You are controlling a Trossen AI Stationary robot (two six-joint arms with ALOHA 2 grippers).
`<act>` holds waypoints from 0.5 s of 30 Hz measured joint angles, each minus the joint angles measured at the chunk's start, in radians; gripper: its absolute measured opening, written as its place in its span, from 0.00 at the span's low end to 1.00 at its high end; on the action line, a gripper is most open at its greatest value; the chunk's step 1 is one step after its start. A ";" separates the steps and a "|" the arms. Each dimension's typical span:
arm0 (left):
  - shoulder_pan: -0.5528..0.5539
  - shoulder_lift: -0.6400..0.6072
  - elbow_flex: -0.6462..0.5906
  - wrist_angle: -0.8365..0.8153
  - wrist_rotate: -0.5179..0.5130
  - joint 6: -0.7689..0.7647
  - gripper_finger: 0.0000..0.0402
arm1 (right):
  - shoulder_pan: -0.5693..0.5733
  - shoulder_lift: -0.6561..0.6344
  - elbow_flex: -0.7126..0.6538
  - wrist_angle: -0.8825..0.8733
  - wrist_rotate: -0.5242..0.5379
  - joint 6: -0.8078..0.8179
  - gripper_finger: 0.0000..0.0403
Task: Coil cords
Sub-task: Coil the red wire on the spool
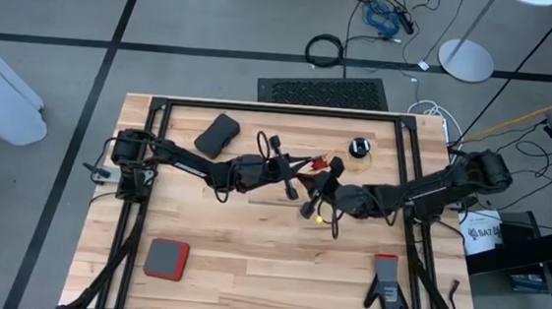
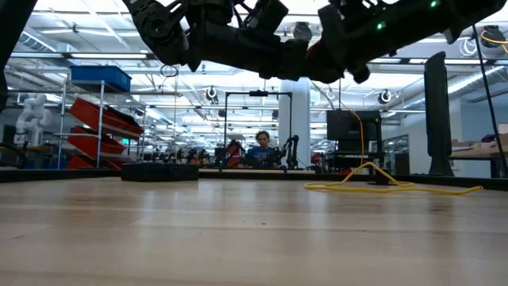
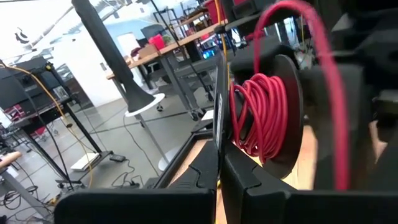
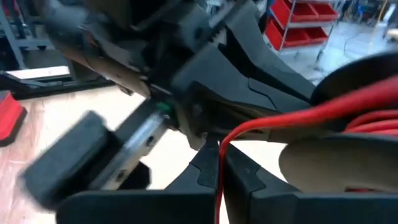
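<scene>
Above the middle of the table (image 1: 247, 271), the left gripper (image 3: 219, 177) pinches the rim of a reel (image 3: 273, 112) wound with red cord (image 3: 258, 118). The right gripper (image 4: 219, 165), just beside it, clamps the cord's loose end, which bends in a slack arc from its fingers to the reel.

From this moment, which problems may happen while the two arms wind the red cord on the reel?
1. The right gripper has its jaws shut on the red cord. A pull could slip it or yank the reel.
2. The left gripper pinches only the thin edge of the reel, so it might twist free.
3. Both grippers meet closely above the table and could collide.
</scene>
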 joint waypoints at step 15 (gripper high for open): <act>-0.007 0.000 0.000 0.004 -0.003 0.002 0.01 | -0.052 0.015 0.000 -0.074 -0.022 0.144 0.00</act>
